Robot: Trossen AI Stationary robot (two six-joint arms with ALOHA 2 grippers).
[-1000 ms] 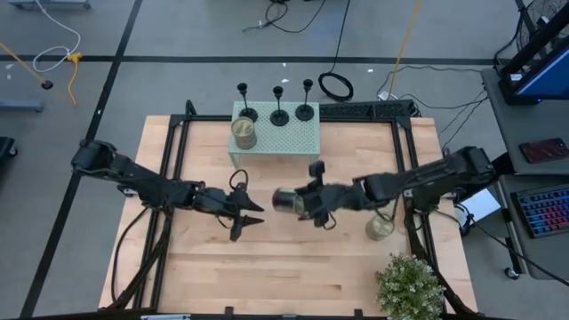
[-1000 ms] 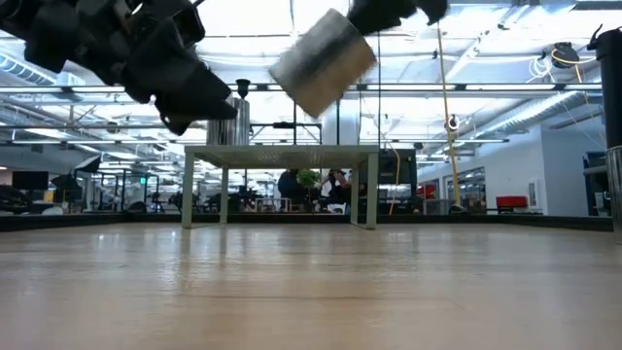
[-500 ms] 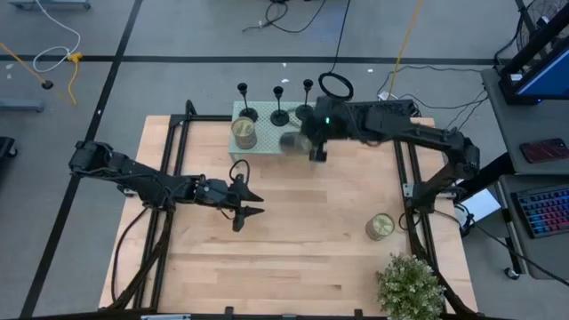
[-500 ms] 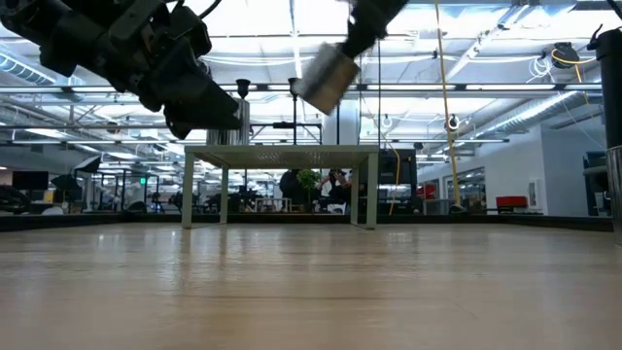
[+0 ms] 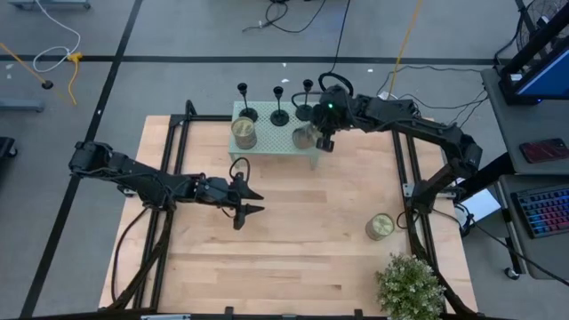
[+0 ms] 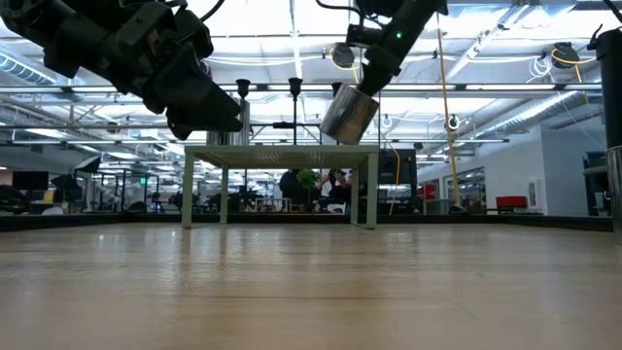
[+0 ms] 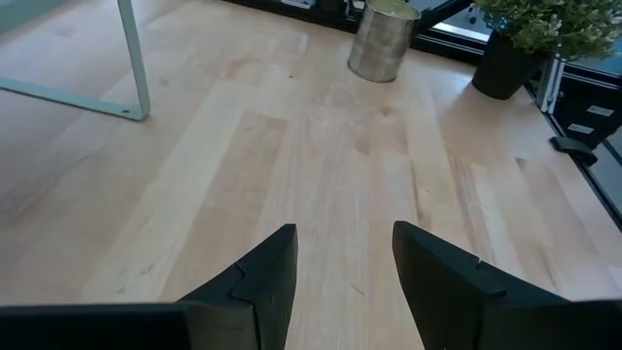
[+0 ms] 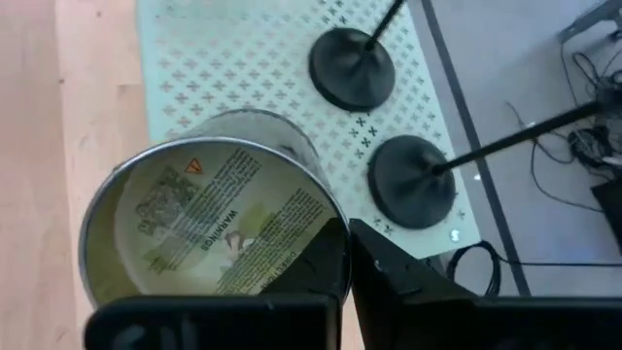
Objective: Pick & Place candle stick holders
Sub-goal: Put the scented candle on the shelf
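Observation:
Three black candle stick holders (image 5: 243,102) (image 5: 279,108) (image 5: 307,102) stand on their disc bases along the far edge of a pale green perforated stand (image 5: 276,147). Two of the bases show in the right wrist view (image 8: 352,68) (image 8: 410,180). My right gripper (image 5: 317,139) is shut on a greenish-gold tin (image 5: 304,136) over the stand's right part, just near of the right holder. My left gripper (image 5: 251,201) hangs open and empty above the bare table, left of its middle (image 7: 345,272). My right gripper holds the tin by its side wall (image 8: 335,243). One finger (image 8: 394,277) lies against the wall and the other against its opposite face. The labelled bottom (image 8: 209,224) faces the wrist camera. The tin hangs tilted (image 6: 348,112) close over the stand's top; whether it touches, I cannot tell.
A second tin (image 5: 244,133) stands on the stand's left part. A third tin (image 5: 380,226) stands on the table at the right, near a potted plant (image 5: 409,284) at the near right corner. Black frame rails (image 5: 404,151) run along the table's sides.
My right gripper has carried the tin from above the table's middle toward the far edge, over the stand, then a little toward the right and down close to its top. The tin has stayed tilted in the hold.

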